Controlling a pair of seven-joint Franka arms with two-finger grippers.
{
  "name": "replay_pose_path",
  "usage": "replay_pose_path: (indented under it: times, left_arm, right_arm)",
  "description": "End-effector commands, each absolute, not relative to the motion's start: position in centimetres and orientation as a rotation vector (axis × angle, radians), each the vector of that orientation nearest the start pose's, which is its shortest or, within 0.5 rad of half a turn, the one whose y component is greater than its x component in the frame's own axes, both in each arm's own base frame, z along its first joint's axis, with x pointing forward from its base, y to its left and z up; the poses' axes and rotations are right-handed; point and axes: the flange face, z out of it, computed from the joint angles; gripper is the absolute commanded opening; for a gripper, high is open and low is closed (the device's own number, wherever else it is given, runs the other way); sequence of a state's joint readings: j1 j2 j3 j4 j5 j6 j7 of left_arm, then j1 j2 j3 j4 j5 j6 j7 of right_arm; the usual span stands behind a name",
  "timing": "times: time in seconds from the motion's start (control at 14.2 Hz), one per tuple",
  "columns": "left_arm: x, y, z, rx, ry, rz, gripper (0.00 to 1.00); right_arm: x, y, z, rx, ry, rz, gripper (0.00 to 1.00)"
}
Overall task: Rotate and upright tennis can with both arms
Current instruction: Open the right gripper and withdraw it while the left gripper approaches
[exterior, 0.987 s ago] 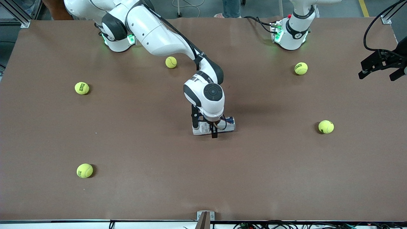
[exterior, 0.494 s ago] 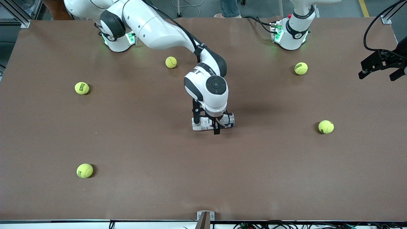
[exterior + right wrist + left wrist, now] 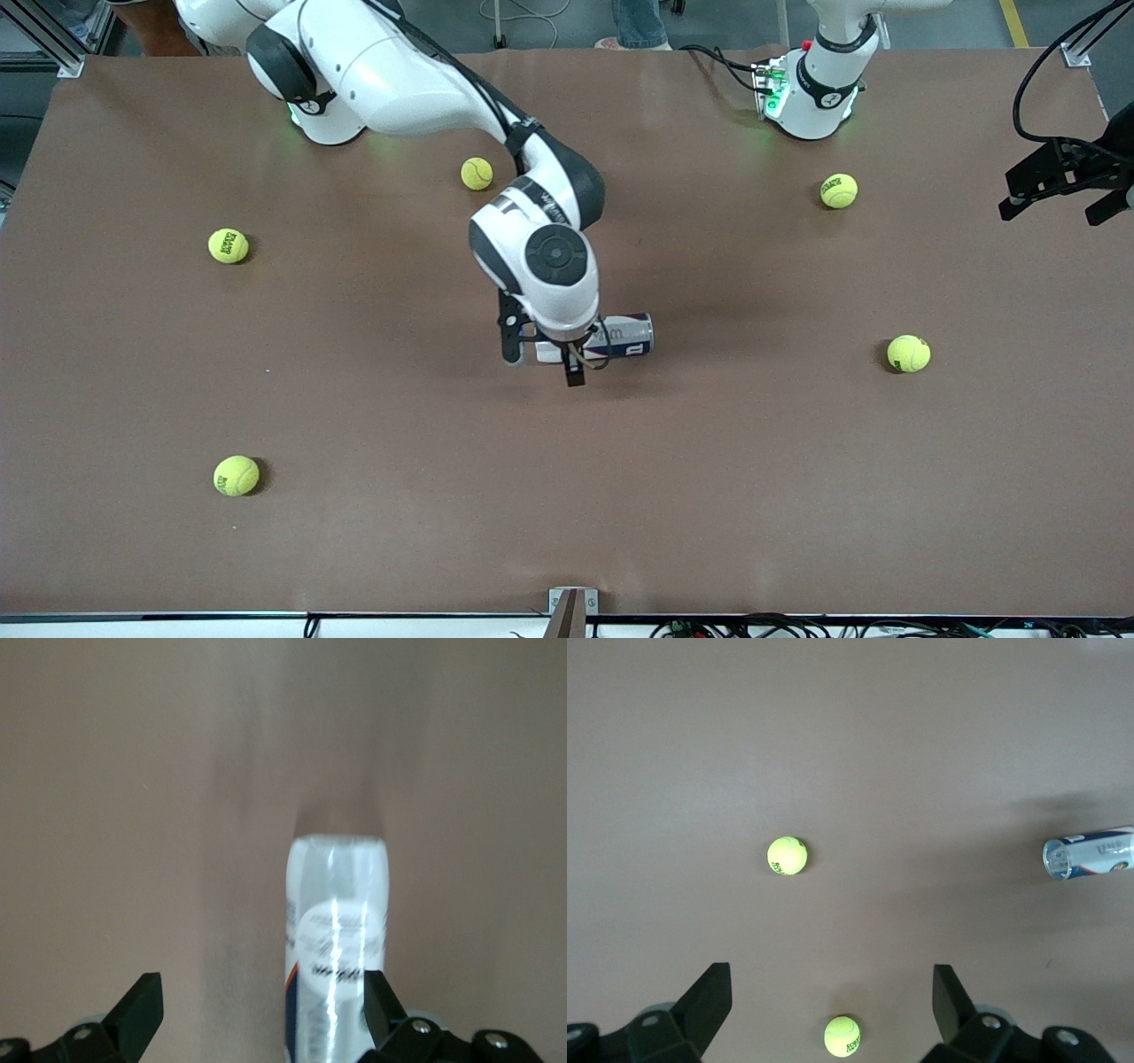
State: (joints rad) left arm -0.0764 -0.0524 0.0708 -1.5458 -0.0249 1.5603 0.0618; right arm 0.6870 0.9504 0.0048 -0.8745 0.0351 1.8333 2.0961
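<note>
The tennis can (image 3: 625,337) lies on its side in the middle of the brown table, a clear tube with a white and navy label. My right gripper (image 3: 542,361) is open and hangs in the air above the can's end toward the right arm's end of the table. In the right wrist view the can (image 3: 337,930) lies below the open jaws of the right gripper (image 3: 261,1010), partly hidden behind one finger (image 3: 379,997). My left gripper (image 3: 1052,213) is open and empty and waits in the air over the table edge at the left arm's end. In the left wrist view the left gripper (image 3: 833,1001) is open and the can (image 3: 1090,855) shows far off.
Several yellow-green tennis balls lie scattered on the table (image 3: 797,496): one (image 3: 477,174) near the right arm's elbow, one (image 3: 908,353) toward the left arm's end, one (image 3: 838,190) by the left arm's base, and two (image 3: 229,245) (image 3: 236,475) toward the right arm's end.
My right gripper has risen off the can and shifted a little toward the right arm's end of the table, still open. The can has hardly moved. The left arm has not moved.
</note>
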Motion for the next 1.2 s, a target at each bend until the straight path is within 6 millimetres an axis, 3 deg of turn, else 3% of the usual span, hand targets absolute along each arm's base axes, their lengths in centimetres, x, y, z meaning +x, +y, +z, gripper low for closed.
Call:
replay_pose_path:
  times: [0.0, 0.21, 0.42, 0.49, 0.63, 0.92, 1.13]
  left_arm:
    - [53.6, -0.3, 66.8, -3.164, 0.104, -0.122, 1.0]
    - [53.9, -0.2, 66.4, -3.164, 0.101, -0.11, 1.0]
    - [55.1, -0.9, 64.1, -3.165, 0.122, -0.033, 1.0]
    - [55.9, -2.5, 62.5, -3.187, 0.152, 0.011, 1.0]
    - [56.7, -7.6, 59.9, -3.218, 0.154, 0.1, 1.0]
    - [58.1, -15.5, 52.6, -3.183, 0.128, 0.311, 1.0]
    - [59.5, -19.5, 44.9, -3.261, 0.068, 0.541, 1.0]
  right_arm:
    - [61.4, 47.4, 34.6, -2.54, 1.88, 0.108, 1.0]
    - [63.7, 42.1, 36.0, -2.79, 1.596, 0.14, 1.0]
    - [66.6, 35.5, 37.7, -2.964, 1.264, 0.2, 1.0]
    - [67.4, 33.4, 38.8, -3.001, 1.14, 0.2, 1.0]
    - [68.9, 28.8, 39.2, -3.078, 0.923, 0.249, 1.0]
    - [70.7, 19.2, 41.8, -3.217, 0.483, 0.298, 1.0]
    - [70.3, 11.8, 43.8, -3.243, 0.305, 0.35, 1.0]
